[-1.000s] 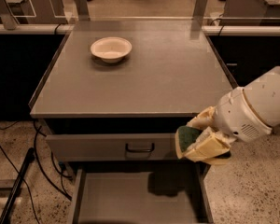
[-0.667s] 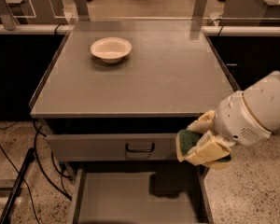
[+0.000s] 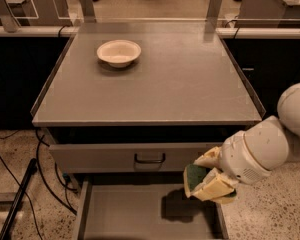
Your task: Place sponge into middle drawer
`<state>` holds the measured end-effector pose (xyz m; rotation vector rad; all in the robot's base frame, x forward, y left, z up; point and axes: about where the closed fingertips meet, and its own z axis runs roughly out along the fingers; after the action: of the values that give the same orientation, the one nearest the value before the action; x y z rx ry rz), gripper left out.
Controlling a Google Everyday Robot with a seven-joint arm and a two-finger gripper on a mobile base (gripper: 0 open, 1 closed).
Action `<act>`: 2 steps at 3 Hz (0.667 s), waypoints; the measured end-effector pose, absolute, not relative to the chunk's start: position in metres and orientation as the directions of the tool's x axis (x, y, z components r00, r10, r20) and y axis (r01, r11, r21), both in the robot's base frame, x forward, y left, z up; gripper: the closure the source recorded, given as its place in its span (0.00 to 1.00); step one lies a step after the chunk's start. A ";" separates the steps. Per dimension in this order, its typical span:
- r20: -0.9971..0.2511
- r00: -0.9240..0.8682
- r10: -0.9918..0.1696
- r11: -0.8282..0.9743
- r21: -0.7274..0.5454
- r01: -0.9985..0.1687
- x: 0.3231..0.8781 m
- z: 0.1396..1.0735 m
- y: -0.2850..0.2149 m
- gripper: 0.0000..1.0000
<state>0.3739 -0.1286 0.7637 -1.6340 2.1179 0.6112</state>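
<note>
Sponge (image 3: 194, 176) sits in the gripper (image 3: 210, 182) at the lower right of the frame, jaws clenched on it from either side, green face turned left. It hangs over the right-hand part of the middle drawer (image 3: 135, 215), which stands open at the bottom of the frame, and casts a shadow on the floor there. So the drop target lies straight below and a little left, with the right wall close by. How the sponge's long axis runs I cannot tell, since the jaws cover much of it. Above, a closed drawer front (image 3: 115, 156) and the table (image 3: 190, 84) with a white bowl (image 3: 119, 52) at upper left are well apart from the move.
</note>
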 end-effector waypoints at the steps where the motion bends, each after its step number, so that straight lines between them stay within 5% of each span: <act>1: -0.598 -0.198 -0.776 0.206 0.056 -0.977 0.362 0.718 -0.122 1.00; 2: -0.598 -0.198 -0.776 0.206 0.056 -0.977 0.362 0.718 -0.122 1.00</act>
<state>0.3623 -0.1223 0.7177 -1.6258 2.0440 0.6045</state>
